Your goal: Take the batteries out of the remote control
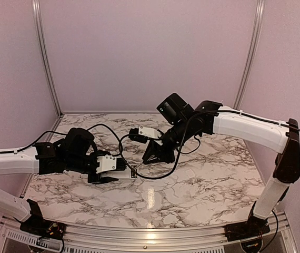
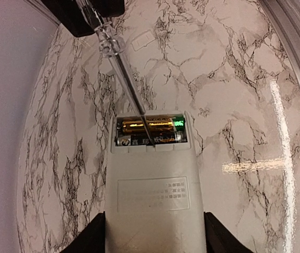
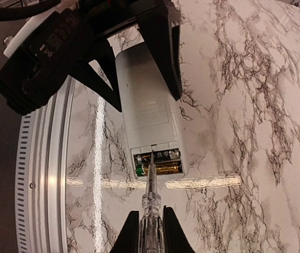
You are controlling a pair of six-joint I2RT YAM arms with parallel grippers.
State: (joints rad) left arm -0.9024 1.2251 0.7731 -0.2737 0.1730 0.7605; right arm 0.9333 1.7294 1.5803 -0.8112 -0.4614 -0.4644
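The white remote control (image 2: 151,200) lies back side up between the fingers of my left gripper (image 2: 155,237), which is shut on its sides. The recess at its far end is uncovered. Two batteries lie in it side by side, a gold one (image 2: 150,125) and a dark one (image 2: 134,140). My right gripper (image 3: 151,234) is shut on a clear-handled screwdriver (image 3: 151,203). The screwdriver's metal tip reaches into the recess across the batteries (image 3: 163,168). In the top view both grippers, left (image 1: 113,174) and right (image 1: 149,157), meet well above the middle of the table.
A small flat white cover plate (image 2: 143,40) lies on the marble table beyond the remote. The table's metal front rail (image 3: 45,174) runs close by the left gripper. Black cables (image 1: 160,171) hang from both arms over the tabletop.
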